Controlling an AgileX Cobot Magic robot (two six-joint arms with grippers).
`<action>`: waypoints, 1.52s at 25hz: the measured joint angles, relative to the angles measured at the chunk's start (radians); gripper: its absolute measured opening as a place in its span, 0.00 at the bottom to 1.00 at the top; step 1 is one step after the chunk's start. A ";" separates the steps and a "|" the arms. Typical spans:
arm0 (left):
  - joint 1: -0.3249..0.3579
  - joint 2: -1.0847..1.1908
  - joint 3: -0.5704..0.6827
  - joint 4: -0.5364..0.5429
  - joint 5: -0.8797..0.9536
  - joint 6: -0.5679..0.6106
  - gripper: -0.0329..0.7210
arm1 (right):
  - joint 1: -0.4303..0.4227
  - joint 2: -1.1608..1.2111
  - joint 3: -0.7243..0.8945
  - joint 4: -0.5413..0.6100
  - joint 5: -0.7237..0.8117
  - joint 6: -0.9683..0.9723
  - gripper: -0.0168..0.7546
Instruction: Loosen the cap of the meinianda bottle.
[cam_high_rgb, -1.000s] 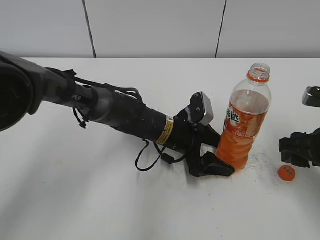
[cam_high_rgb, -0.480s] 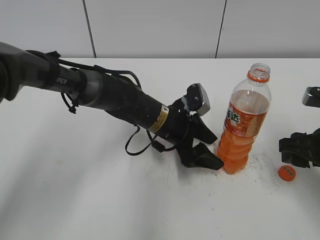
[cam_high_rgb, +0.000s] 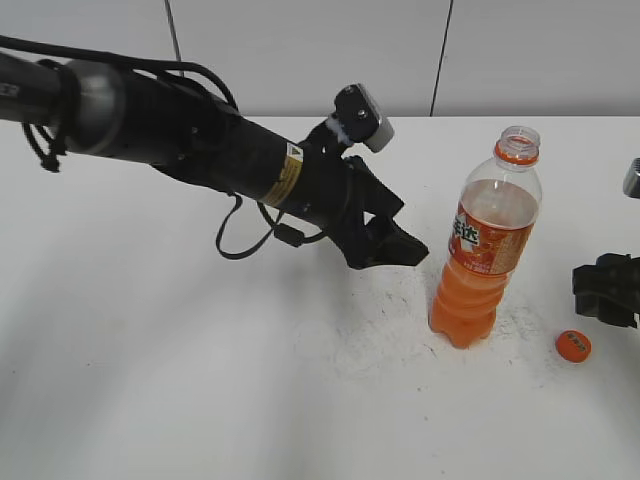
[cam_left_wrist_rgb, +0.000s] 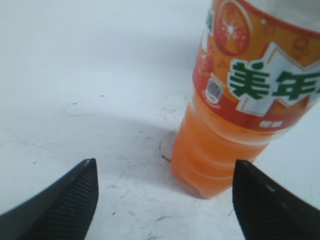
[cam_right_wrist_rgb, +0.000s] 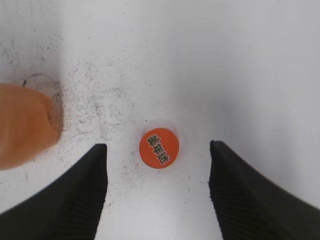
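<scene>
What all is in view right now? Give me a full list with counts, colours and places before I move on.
meinianda bottle: one, clear with orange drink and an orange label, standing upright on the table right of centre, neck open.
cap: one, orange, lying flat on the table right of the bottle, off the neck.
table: one, white, scuffed with dark marks around the bottle's base.
wall: pale grey panels behind the table.
left claw: one, black, open, empty, raised left of the bottle and clear of it.
right claw: one, black, open, empty, above the cap, one finger each side.
</scene>
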 joint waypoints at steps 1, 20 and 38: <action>0.001 -0.023 0.027 0.000 0.040 0.001 0.90 | 0.000 -0.014 0.000 0.000 0.014 0.000 0.63; -0.009 -0.541 0.539 -0.205 0.758 -0.071 0.89 | 0.000 -0.345 0.000 0.019 0.379 -0.044 0.63; -0.098 -1.043 0.614 -1.245 1.511 0.784 0.84 | 0.000 -0.836 0.001 0.333 0.909 -0.366 0.63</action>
